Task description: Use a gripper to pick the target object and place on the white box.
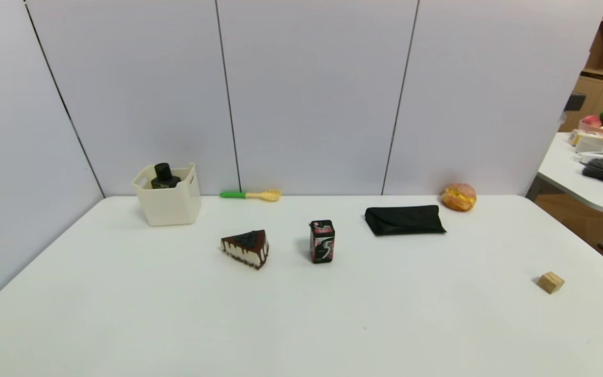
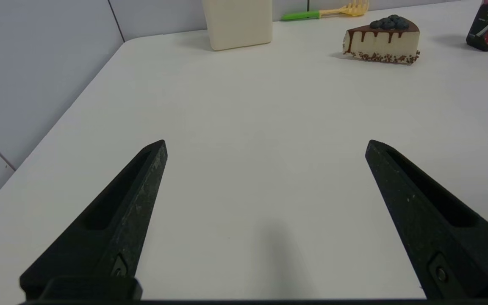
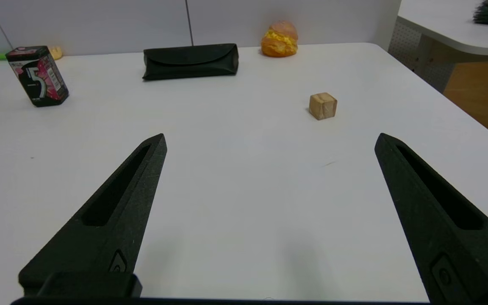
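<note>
The basket (image 1: 170, 207) hid the bottle's (image 1: 164, 175) base; the left gripper (image 2: 266, 148) and right gripper (image 3: 271, 142) stood open.

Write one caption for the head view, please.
Black bottle inside the white basket, beside the green-handled fork.

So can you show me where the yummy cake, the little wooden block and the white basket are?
Cake slice (image 1: 245, 248): head view, on its dark top and side.
Wooden block (image 3: 322, 106): right wrist view, on its front face.
White basket (image 1: 169, 207): head view, on its front wall.
</note>
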`<move>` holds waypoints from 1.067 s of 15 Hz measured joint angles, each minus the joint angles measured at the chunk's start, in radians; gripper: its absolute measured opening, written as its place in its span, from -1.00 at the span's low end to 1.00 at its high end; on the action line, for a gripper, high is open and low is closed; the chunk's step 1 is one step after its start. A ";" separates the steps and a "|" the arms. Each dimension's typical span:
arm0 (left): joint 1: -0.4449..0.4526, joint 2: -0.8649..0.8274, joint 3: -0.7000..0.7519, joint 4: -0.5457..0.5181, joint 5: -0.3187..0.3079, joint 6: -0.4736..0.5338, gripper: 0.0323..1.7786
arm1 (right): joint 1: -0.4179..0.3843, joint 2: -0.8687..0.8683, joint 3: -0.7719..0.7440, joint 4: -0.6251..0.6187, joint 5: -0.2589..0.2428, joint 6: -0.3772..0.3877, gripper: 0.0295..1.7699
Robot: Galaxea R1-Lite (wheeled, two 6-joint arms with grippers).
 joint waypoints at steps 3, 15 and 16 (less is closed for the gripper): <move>0.000 0.000 0.000 -0.001 0.005 -0.034 0.90 | 0.000 0.000 0.000 0.000 0.000 0.000 0.92; 0.000 0.000 0.000 -0.001 0.008 -0.036 0.90 | 0.000 0.000 0.000 0.000 0.000 0.000 0.92; 0.000 0.000 0.000 -0.001 0.008 -0.036 0.90 | 0.000 0.000 0.000 0.000 -0.001 0.000 0.92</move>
